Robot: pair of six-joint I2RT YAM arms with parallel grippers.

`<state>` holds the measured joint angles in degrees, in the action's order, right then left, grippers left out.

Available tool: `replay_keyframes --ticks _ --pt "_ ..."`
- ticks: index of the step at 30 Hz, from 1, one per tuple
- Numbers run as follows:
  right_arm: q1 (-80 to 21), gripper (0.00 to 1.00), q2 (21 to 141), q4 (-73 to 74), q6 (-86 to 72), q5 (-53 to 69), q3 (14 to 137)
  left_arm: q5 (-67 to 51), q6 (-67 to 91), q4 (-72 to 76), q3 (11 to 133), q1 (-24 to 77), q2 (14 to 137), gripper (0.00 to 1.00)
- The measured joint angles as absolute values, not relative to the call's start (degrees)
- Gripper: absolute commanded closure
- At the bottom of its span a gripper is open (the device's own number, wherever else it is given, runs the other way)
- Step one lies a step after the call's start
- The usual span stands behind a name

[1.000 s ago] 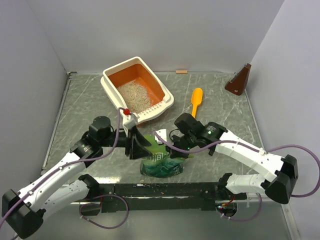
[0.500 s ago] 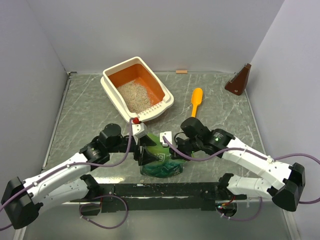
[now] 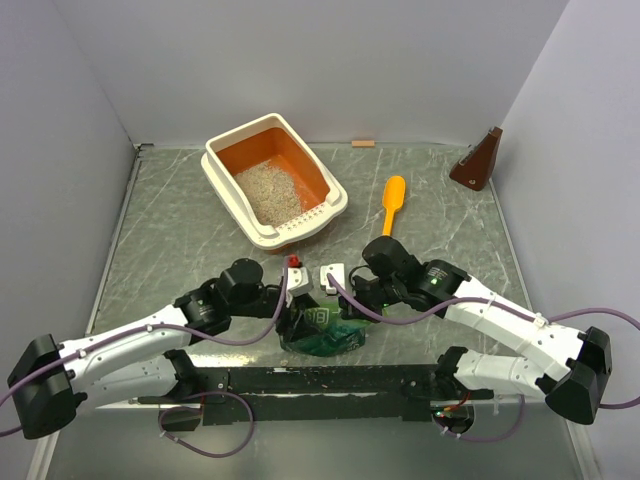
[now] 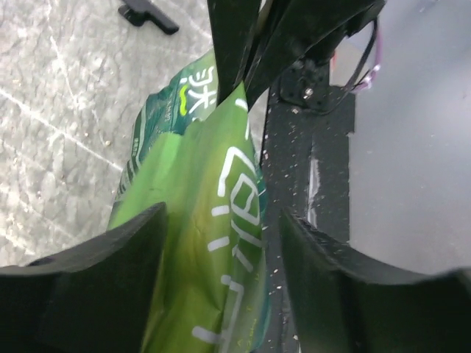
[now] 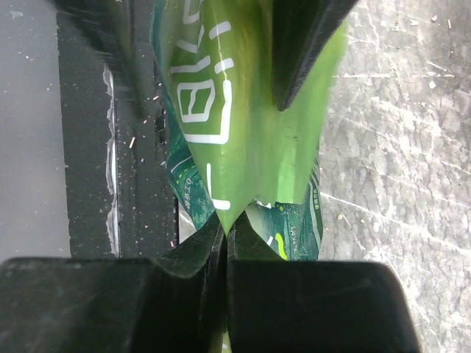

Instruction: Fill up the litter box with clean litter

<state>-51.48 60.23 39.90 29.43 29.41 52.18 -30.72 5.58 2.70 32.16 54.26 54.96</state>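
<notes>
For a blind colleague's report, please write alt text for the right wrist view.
The right gripper, jaws shut, pinches the edge of a crinkled green bag with white lettering. Beyond lie the grey marbled table and a black rail.

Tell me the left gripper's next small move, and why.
Probably close the left gripper on the green bag: its open jaws straddle the bag, the right gripper is pinched shut on the bag's edge, and the litter box holds only a little litter.

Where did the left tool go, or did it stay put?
It moved. The left tool slid away from the litter box, toward the near edge, around the green bag.
</notes>
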Motion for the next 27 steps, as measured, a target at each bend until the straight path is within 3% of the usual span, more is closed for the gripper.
replay_keyframes --ticks 3,7,21,27 --pt "-51.5 1.00 60.2 39.9 29.4 29.4 52.2 -28.4 4.0 1.8 32.2 55.4 55.7 0.50" --pt "-51.5 1.00 60.0 40.1 29.4 29.2 52.0 -24.6 2.2 1.0 32.9 57.1 57.4 0.99" --pt "-50.9 1.00 61.9 35.8 29.9 26.9 53.7 -11.0 -4.4 -10.7 38.0 59.3 53.1 0.99" --pt "-50.6 0.83 67.2 31.6 30.8 28.4 55.6 -6.0 -7.9 -16.6 38.4 59.1 49.3 0.99"
